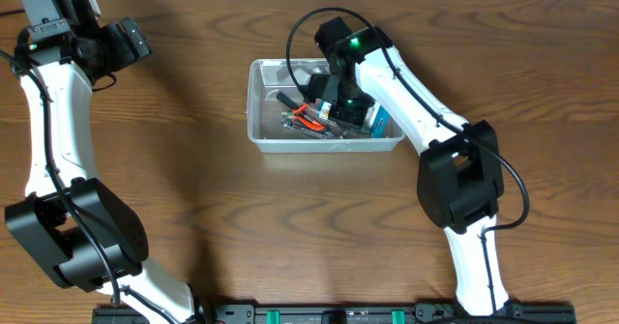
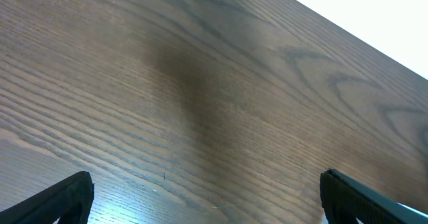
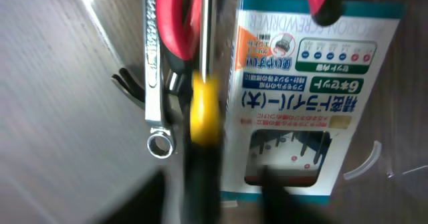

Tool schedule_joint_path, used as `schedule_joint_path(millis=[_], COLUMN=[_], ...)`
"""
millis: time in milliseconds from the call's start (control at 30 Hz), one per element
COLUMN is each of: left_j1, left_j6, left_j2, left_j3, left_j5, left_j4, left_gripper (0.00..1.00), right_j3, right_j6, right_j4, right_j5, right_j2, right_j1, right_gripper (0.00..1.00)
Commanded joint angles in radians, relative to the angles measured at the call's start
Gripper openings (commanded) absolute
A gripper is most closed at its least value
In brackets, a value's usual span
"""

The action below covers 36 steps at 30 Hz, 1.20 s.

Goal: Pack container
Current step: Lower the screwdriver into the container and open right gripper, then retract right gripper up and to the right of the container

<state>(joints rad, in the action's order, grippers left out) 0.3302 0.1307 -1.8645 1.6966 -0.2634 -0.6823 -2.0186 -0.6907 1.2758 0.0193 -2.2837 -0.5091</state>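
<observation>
Overhead, the clear container (image 1: 259, 121) sits on the brown table (image 1: 203, 179), near the middle. Small tools (image 1: 305, 121) lie inside it. The right gripper (image 1: 334, 102) is down inside the container, over the tools. Up close, a blue-and-white box (image 3: 301, 97), a silver wrench (image 3: 154, 70) and red handles (image 3: 175, 17) show, and its fingers are partly apart. The left gripper (image 2: 206, 180) is far off over the wood, wide open and holding nothing.
</observation>
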Motion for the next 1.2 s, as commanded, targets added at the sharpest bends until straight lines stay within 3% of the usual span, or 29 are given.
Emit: schedule_joint_path(millis=[0, 200, 400, 600, 867, 1167], left_j1=[0.0, 0.0, 0.0, 0.0, 0.0, 0.001], left_j6=[0.005, 0.005, 0.005, 0.005, 0.005, 0.005], left_j2=[0.016, 0.016, 0.016, 0.016, 0.016, 0.016], left_j3=[0.016, 0.016, 0.016, 0.016, 0.016, 0.016], left_j5=[-0.009, -0.009, -0.009, -0.009, -0.009, -0.009], left_j4=[-0.003, -0.003, -0.003, -0.003, -0.003, -0.003], left_gripper=[0.98, 0.98, 0.98, 0.98, 0.98, 0.98], right_j3=[-0.005, -0.069, -0.311, -0.579, -0.682, -0.682], right_j6=[-0.002, 0.078, 0.335, 0.579, 0.593, 0.593], right_j4=[-0.003, -0.004, 0.016, 0.107, 0.177, 0.214], right_j5=[0.053, 0.064, 0.048, 0.041, 0.115, 0.161], right_j2=[0.007, 0.019, 0.053, 0.068, 0.068, 0.068], right_j1=[0.005, 0.006, 0.048, 0.228, 0.494, 0.549], right_gripper=[0.99, 0.99, 0.99, 0.99, 0.99, 0.99])
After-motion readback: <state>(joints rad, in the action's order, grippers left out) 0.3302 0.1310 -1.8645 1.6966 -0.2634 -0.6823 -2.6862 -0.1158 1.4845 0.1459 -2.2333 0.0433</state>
